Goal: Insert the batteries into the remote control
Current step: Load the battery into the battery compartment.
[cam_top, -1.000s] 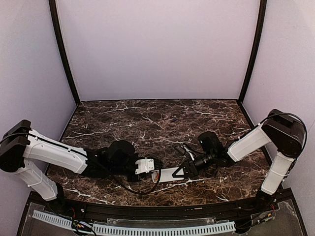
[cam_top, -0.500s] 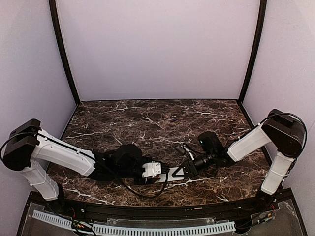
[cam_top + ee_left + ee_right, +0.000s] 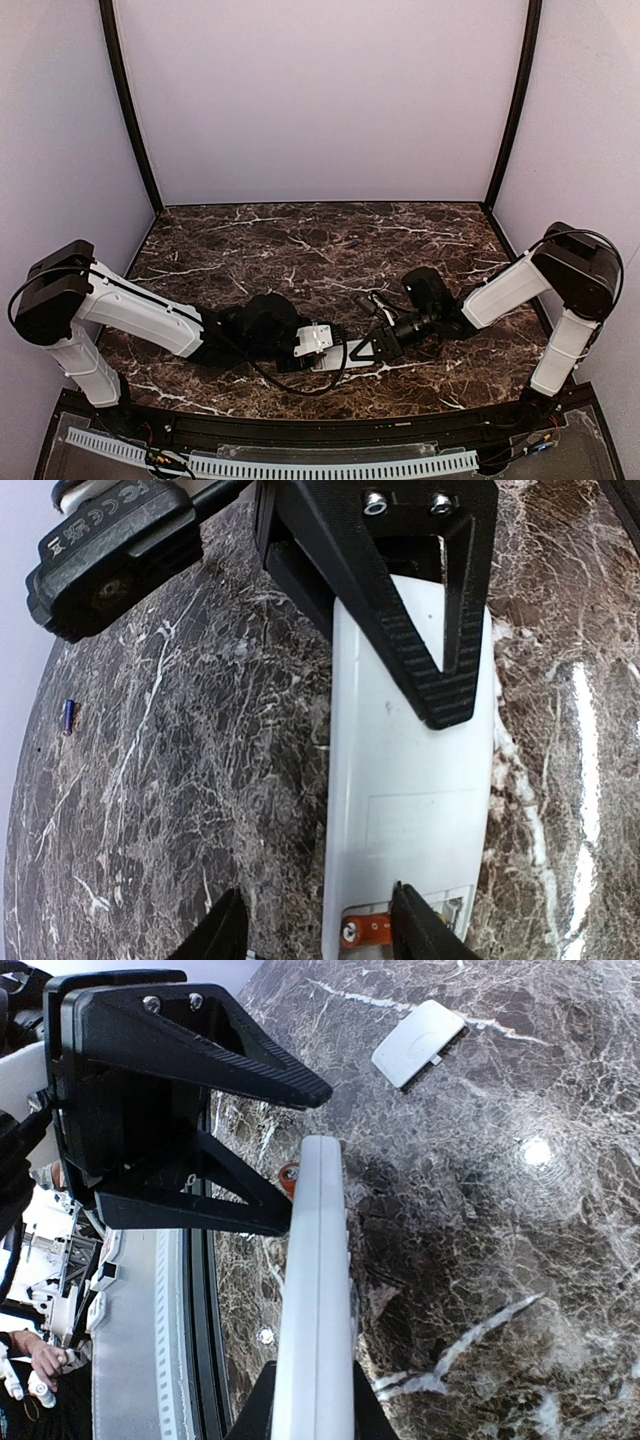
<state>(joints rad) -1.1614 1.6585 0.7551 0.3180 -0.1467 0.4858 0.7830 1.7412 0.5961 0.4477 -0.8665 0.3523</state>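
Batteries set the terms here. The orange battery (image 3: 362,932) lies in the open bay at one end of the remote control (image 3: 405,780), though I cannot tell whether it is fully seated. The blue battery (image 3: 67,717) lies alone on the surface (image 3: 180,810), well apart from the remote. Both cells are probably light, hard, smooth and prone to roll, so the blue one is best pinched across its middle, with the fingers square to its length.

The remote shows its plain white back and looks stiff, light and slick. A firm hold on its flat faces, away from the bay, should keep it from twisting when a cell is pressed against the spring contact.

The right end effector (image 3: 310,1400) has such a hold, clamped on the end opposite the bay. The left end effector (image 3: 317,910) hovers at the bay end with its fingers spread apart and nothing between them, one fingertip over the remote's end just beside the orange cell. The white cover plate (image 3: 420,1043) rests on the surface, off to one side.
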